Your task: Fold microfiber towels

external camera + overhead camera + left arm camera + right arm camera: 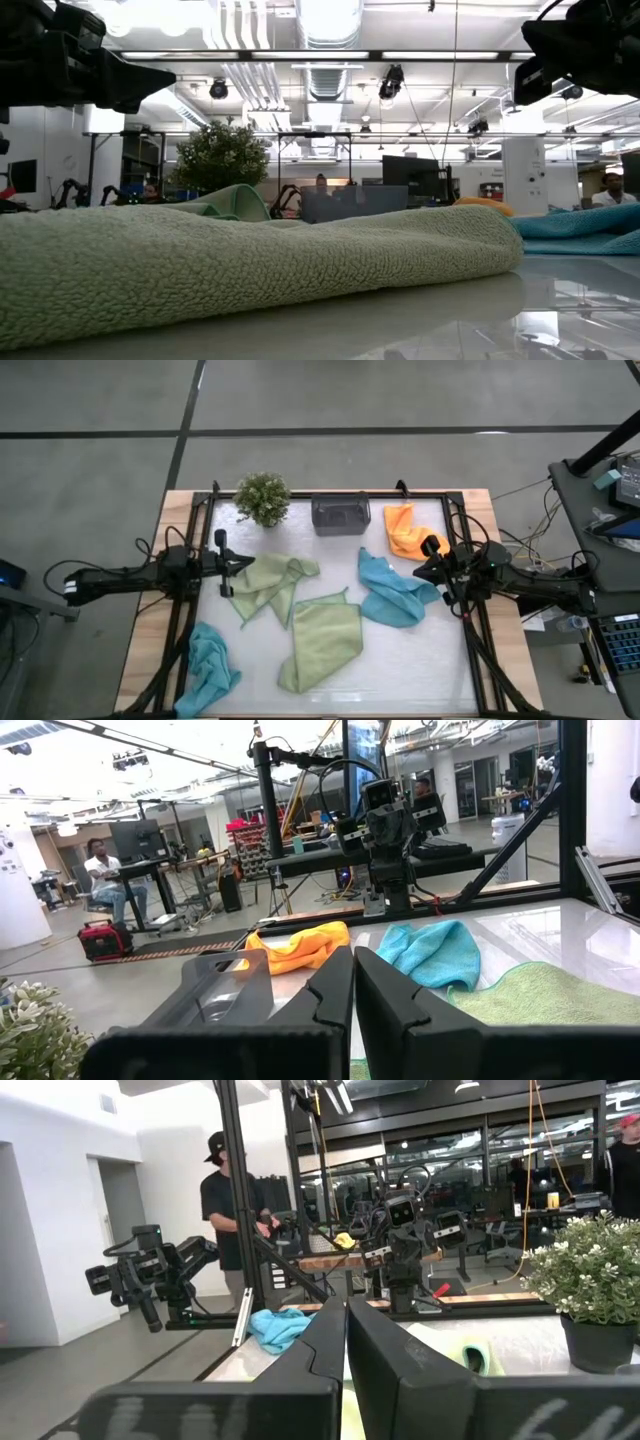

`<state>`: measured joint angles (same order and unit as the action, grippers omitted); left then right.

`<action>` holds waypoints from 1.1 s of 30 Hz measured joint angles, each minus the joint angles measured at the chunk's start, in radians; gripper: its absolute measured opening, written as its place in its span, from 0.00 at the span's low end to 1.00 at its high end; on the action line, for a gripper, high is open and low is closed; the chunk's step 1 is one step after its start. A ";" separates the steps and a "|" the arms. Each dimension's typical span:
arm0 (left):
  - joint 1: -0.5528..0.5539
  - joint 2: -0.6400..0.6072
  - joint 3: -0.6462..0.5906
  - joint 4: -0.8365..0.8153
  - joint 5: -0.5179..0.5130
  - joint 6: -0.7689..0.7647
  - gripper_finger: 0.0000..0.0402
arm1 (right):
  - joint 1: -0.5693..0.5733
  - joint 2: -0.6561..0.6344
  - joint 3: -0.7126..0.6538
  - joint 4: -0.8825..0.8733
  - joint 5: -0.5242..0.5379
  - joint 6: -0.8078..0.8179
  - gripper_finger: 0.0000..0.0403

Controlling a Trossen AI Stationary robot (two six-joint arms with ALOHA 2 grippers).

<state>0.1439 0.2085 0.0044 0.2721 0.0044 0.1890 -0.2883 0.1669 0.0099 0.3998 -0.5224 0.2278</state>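
Observation:
Five towels lie on the white table top. A crumpled light green towel [268,582] lies left of centre, and a flatter light green one [322,640] [250,260] lies near the front. One teal-blue towel [393,590] [435,950] lies right of centre, and the other [208,668] [280,1327] lies bunched at the near left corner. The orange towel [405,528] [298,946] lies at the far right. My left gripper [238,564] [353,982] is shut and raised beside the crumpled green towel. My right gripper [420,572] [346,1342] is shut and raised by the teal-blue towel's right side.
A small grey bin [340,513] and a potted plant [263,497] stand along the far edge. A black frame [200,540] rims the table. A person [235,1210] stands beyond the table's left side, and another sits farther off in the room [105,880].

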 joint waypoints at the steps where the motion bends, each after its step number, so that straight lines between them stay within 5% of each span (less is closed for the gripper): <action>1: 0.000 0.000 0.000 0.000 0.000 0.000 0.00 | 0.000 0.000 0.000 0.001 0.000 0.001 0.02; 7: 0.000 0.000 0.000 0.000 0.000 0.000 0.00 | 0.000 0.000 0.010 -0.003 0.001 0.403 0.02; 12: 0.000 0.000 0.000 0.000 0.000 0.000 0.00 | 0.000 0.004 0.015 0.001 0.001 0.455 0.02; 20: -0.001 0.001 0.000 0.019 0.003 -0.044 0.00 | 0.000 0.005 0.016 0.001 0.002 0.437 0.02; 24: -0.002 0.001 0.000 0.068 -0.034 -0.548 0.00 | 0.000 0.005 0.017 0.001 0.016 0.336 0.02; 28: -0.002 -0.001 0.000 0.075 -0.177 -0.794 0.00 | 0.000 0.005 0.018 0.001 0.199 0.092 0.02; 33: -0.002 -0.001 0.000 0.093 -0.221 -0.766 0.00 | 0.000 0.011 0.019 0.000 0.368 -0.009 0.02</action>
<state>0.1421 0.2077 0.0044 0.3648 -0.2167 -0.5768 -0.2886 0.1782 0.0288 0.4002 -0.1549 0.2186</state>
